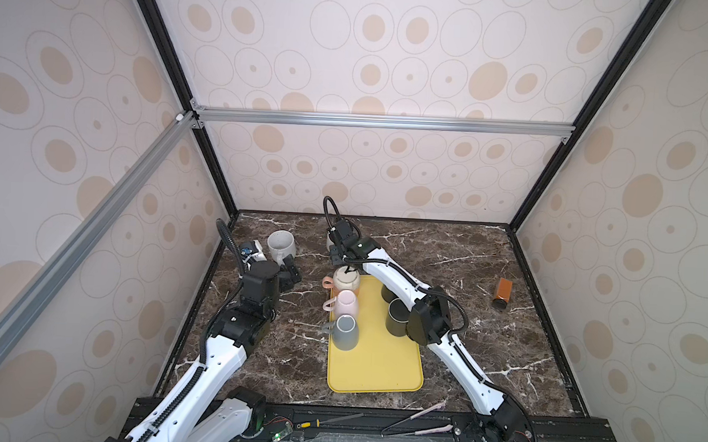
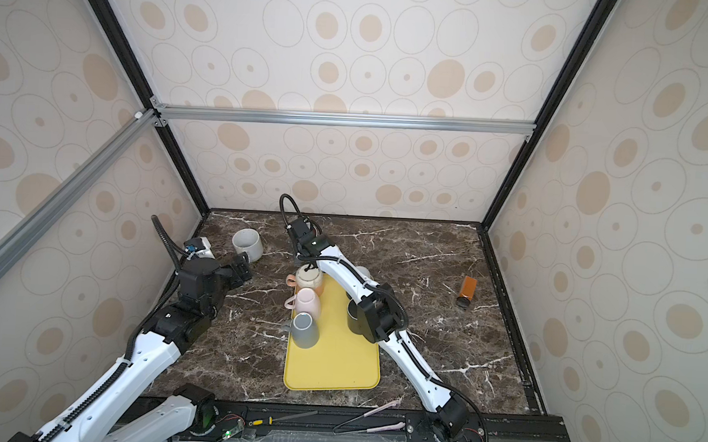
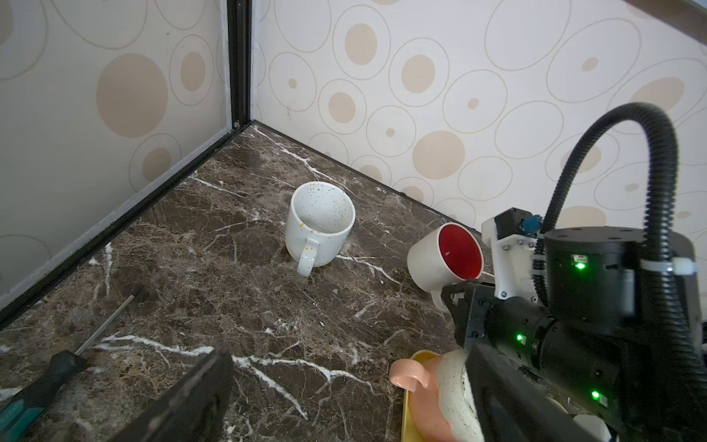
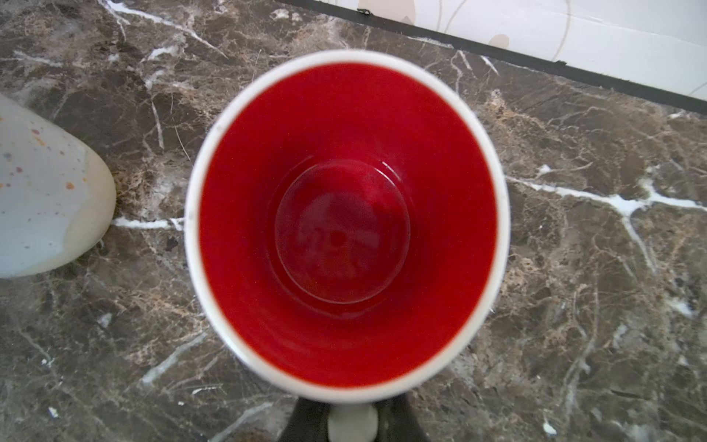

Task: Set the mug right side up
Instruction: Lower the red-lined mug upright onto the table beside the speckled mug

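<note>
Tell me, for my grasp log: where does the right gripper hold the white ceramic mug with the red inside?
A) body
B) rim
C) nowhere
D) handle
D: the right gripper is shut on the handle of the white ceramic mug with the red inside.

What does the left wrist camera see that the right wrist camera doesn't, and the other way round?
Only the left wrist view: a screwdriver, a peach mug on a yellow tray, the right arm's wrist. Only the right wrist view: the inner bottom of the red-lined mug. Both: that mug, its handle clamped in the right gripper, the speckled white mug, the marble table.
</note>
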`<action>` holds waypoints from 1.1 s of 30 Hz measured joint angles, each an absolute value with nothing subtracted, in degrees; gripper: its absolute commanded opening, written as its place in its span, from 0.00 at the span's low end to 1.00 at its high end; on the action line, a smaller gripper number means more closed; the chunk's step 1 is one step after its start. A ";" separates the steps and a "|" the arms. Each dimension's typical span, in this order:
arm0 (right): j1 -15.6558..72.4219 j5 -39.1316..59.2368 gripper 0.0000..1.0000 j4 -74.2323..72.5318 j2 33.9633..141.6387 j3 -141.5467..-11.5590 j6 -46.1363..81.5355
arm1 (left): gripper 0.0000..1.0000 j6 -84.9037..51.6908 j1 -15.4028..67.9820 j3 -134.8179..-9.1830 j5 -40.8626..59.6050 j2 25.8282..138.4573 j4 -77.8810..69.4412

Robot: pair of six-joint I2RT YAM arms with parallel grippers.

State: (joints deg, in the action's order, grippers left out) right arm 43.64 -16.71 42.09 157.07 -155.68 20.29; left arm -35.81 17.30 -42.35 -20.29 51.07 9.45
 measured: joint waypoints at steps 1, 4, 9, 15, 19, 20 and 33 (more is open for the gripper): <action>43.64 -16.67 0.00 42.06 157.05 -155.68 20.34 | 0.96 -35.81 17.28 -42.33 -20.18 51.11 9.45; 43.70 -16.43 0.00 42.04 156.97 -155.68 20.47 | 0.96 -35.81 17.15 -42.28 -19.90 51.13 9.41; 43.75 -16.25 0.01 42.04 156.97 -155.68 20.51 | 0.97 -35.86 17.06 -42.09 -19.35 51.33 9.02; 43.75 -15.66 0.04 42.39 156.97 -155.68 20.56 | 0.97 -36.25 16.97 -41.47 -18.46 52.01 8.16; 43.75 -14.96 0.05 42.54 156.97 -155.65 20.75 | 0.97 -36.42 16.91 -41.32 -18.13 52.38 8.10; 43.75 -14.94 0.05 42.54 156.97 -155.65 20.78 | 0.97 -36.45 16.86 -41.32 -18.06 52.45 8.08; 43.77 -13.74 0.09 43.42 156.97 -154.76 21.61 | 0.97 -36.49 16.73 -41.32 -17.19 53.54 7.75</action>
State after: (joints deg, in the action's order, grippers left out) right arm 43.77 -13.74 43.42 156.97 -154.76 21.61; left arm -36.49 16.73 -41.32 -17.19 53.54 7.75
